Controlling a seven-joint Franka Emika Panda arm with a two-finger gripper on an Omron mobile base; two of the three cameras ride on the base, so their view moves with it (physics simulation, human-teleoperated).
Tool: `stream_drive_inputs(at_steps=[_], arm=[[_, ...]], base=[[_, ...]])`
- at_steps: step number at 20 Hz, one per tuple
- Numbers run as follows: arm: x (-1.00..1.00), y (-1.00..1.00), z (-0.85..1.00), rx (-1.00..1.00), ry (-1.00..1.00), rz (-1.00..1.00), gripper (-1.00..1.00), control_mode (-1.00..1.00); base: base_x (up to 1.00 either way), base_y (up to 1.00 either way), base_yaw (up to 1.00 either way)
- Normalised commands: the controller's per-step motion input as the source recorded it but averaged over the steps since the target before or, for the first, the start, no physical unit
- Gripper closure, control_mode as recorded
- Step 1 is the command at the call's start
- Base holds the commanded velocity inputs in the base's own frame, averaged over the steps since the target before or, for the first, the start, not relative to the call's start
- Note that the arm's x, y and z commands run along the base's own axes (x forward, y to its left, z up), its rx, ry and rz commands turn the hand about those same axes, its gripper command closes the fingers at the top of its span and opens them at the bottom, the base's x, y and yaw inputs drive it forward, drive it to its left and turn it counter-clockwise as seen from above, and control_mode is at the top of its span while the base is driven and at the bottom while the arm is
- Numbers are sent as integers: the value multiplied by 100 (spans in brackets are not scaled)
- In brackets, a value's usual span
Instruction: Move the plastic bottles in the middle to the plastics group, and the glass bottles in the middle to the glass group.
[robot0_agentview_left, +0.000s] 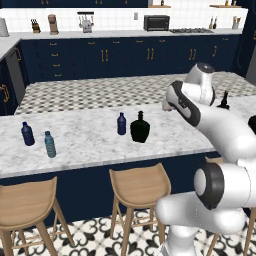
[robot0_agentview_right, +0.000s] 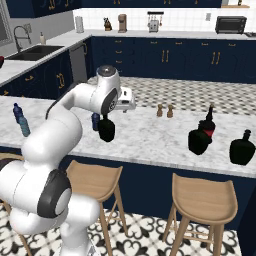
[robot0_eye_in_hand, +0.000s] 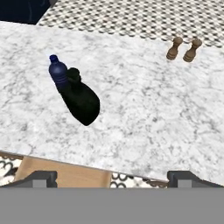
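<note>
Gripper (robot0_eye_in_hand: 112, 177) spread wide and empty above the counter's (robot0_eye_in_hand: 144, 113) near edge, with the black bottle (robot0_eye_in_hand: 81, 101) and navy bottle (robot0_eye_in_hand: 57, 72) standing side by side mid-counter, well apart from it.

Marble island counter (robot0_agentview_left: 90, 145), three wooden stools (robot0_agentview_left: 140, 185) tucked along near edge. Two small wooden shakers (robot0_eye_in_hand: 183, 49) side by side on counter, 1 o'clock in hand view. Toaster oven (robot0_agentview_left: 156, 22), knife block (robot0_agentview_left: 35, 26) on back counter. Sink (robot0_agentview_right: 32, 52) at 10 o'clock, right base view.
</note>
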Motion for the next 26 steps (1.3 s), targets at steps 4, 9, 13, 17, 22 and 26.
stream_drive_inputs(at_steps=[4,9,13,17,22,26], arm=[[0,54,0,0,0,3,-100,-100],[0,34,0,0,0,0,-100,-100],[1,31,0,-1,0,-2,-100,-100],[5,47,0,-5,3,-9,-100,-100],[12,21,0,-2,10,-6,-100,-100],[24,21,-6,-2,6,0,-100,-100]], base=[[0,0,0],[0,0,0],[0,0,0],[0,0,0],[0,0,0],[0,0,0]])
